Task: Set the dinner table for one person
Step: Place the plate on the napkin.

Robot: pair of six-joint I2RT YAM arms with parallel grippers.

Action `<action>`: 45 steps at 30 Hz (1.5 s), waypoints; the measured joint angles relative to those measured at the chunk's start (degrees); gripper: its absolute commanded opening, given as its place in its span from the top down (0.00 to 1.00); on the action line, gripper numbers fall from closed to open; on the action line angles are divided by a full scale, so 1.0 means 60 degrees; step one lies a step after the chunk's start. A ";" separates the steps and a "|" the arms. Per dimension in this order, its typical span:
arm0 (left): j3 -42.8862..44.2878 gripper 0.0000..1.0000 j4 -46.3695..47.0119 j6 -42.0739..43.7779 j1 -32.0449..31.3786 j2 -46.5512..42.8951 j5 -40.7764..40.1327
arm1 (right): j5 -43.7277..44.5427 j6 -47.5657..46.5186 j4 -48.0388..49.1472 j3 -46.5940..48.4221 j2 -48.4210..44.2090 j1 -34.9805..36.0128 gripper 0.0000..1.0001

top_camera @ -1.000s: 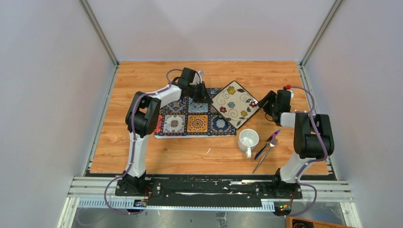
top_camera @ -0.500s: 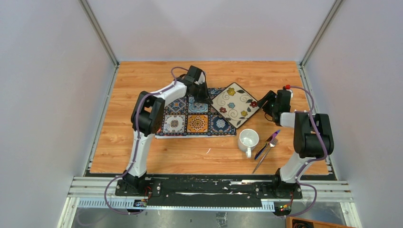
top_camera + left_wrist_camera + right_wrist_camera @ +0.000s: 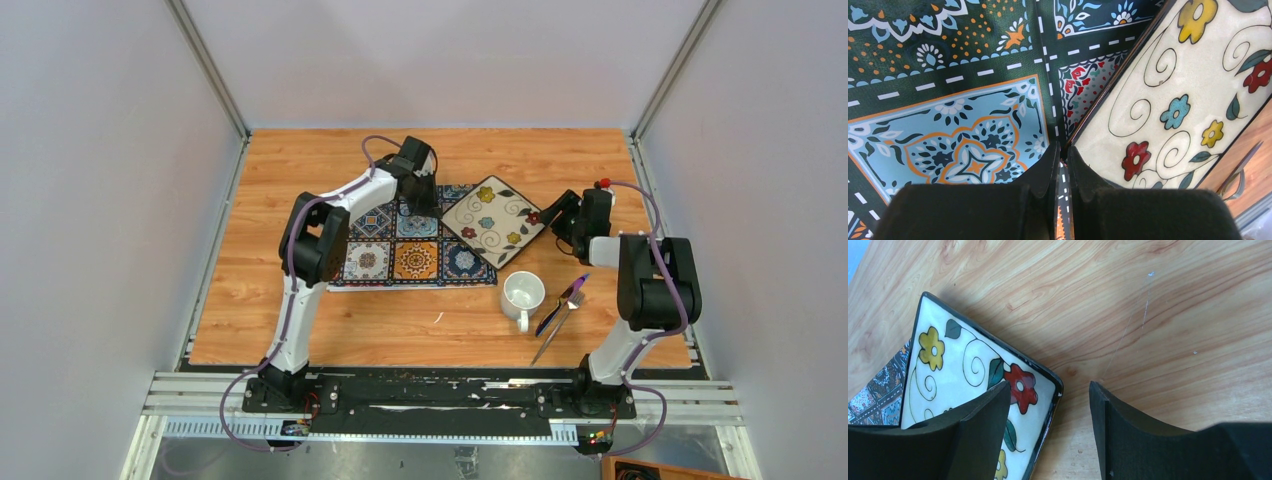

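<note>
The dinner table (image 3: 300, 170) of orange-brown wood holds a tile-patterned placemat (image 3: 400, 258). A square cream plate (image 3: 495, 222) with painted flowers lies turned like a diamond, its left part over the mat's right end. My left gripper (image 3: 430, 205) is at the plate's left corner. In the left wrist view the gripper (image 3: 1064, 152) is shut, with the plate's (image 3: 1173, 100) dark rim pinched between the tips and only a slit behind them. My right gripper (image 3: 553, 215) stands open astride the plate's right corner (image 3: 963, 375), one finger over the plate, the other over bare wood (image 3: 1148, 315).
A white mug (image 3: 522, 293) stands in front of the plate, handle toward the near edge. To its right lie a purple-bladed knife (image 3: 560, 305) and a silver fork (image 3: 553, 338), side by side. Grey walls and metal posts enclose the table on three sides.
The left arm's elbow and wrist have swung to the right while its fingertips stayed at the plate's left corner. Plate and right arm have hardly moved.
</note>
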 measured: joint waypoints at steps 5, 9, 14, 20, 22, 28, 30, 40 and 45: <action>0.0004 1.00 -0.0007 0.0004 -0.0011 0.0000 -0.0033 | -0.0087 0.0058 0.0025 0.0000 0.0007 0.0000 0.36; 0.0004 1.00 -0.0011 0.0004 -0.0011 0.0000 -0.0036 | -0.0098 0.0124 0.0157 0.0000 0.0091 0.0004 0.36; 0.0007 0.83 -0.0011 0.0004 -0.0011 0.0000 -0.0036 | -0.0131 0.0255 0.0739 0.0000 0.0372 0.0004 0.36; -0.0120 0.69 0.0109 -0.0066 -0.0004 -0.0004 -0.0018 | -0.0127 0.0295 0.1042 -0.0073 0.0448 0.0004 0.37; -0.0226 0.69 0.0270 -0.0117 0.0055 -0.0004 0.0113 | -0.0124 0.0295 0.1133 -0.0124 0.0448 0.0004 0.37; -0.1107 0.69 0.1308 -0.0612 0.0306 -0.0200 0.0914 | -0.0124 0.0335 0.1348 -0.0244 0.0448 -0.0007 0.38; -0.1355 0.70 0.1632 -0.0754 0.0353 -0.0266 0.1067 | -0.0124 0.0375 0.1377 -0.0262 0.0448 -0.0007 0.38; -0.1880 0.72 0.2499 -0.1198 0.0474 -0.0375 0.1596 | -0.0302 0.0721 0.1497 -0.0262 0.0634 -0.0007 0.52; -0.1880 0.83 0.2550 -0.1231 0.0474 -0.0375 0.1665 | -0.0382 0.0849 0.1512 -0.0262 0.0725 -0.0025 0.74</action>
